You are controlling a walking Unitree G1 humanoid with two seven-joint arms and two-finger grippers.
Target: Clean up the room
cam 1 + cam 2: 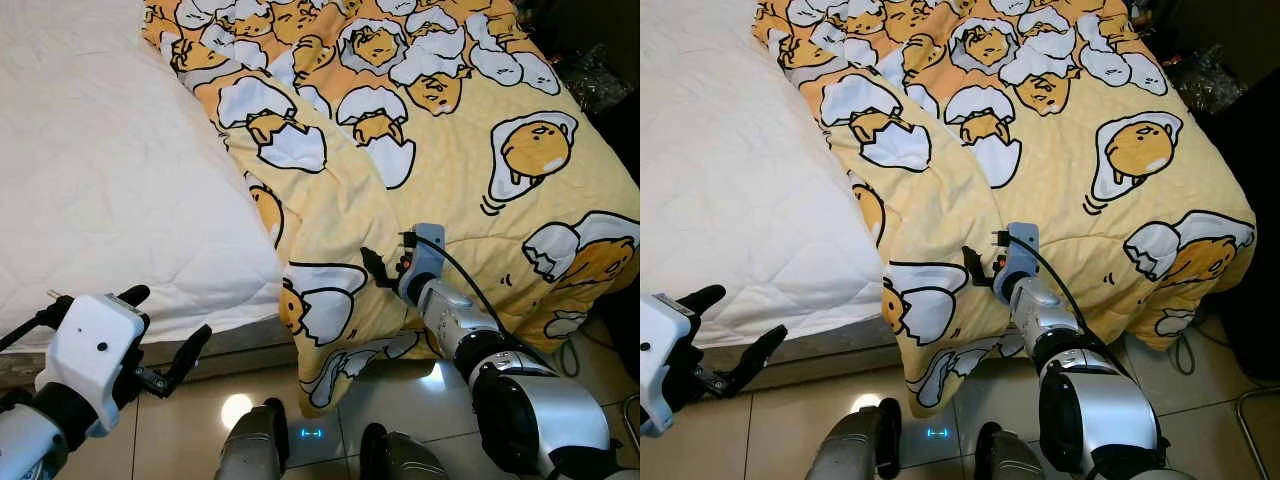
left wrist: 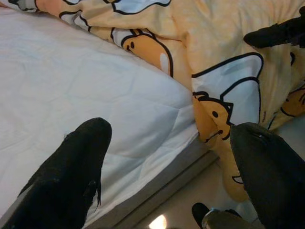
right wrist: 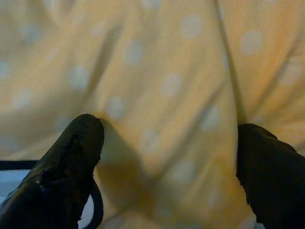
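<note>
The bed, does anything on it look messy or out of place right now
Yes. The yellow blanket is bunched onto one side, leaving the white mattress bare, and one corner spills over the bed's edge down to the floor. The right gripper is open against the blanket; the left gripper hovers open by the mattress edge.

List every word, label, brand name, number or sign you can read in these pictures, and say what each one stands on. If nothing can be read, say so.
There are none to read.
The yellow blanket carries only cartoon egg drawings, no lettering.
The white mattress is plain quilted fabric.
A small blue light mark glows on the floor between the robot's feet; it forms no readable character.
The left tool and right tool show no labels.
</note>
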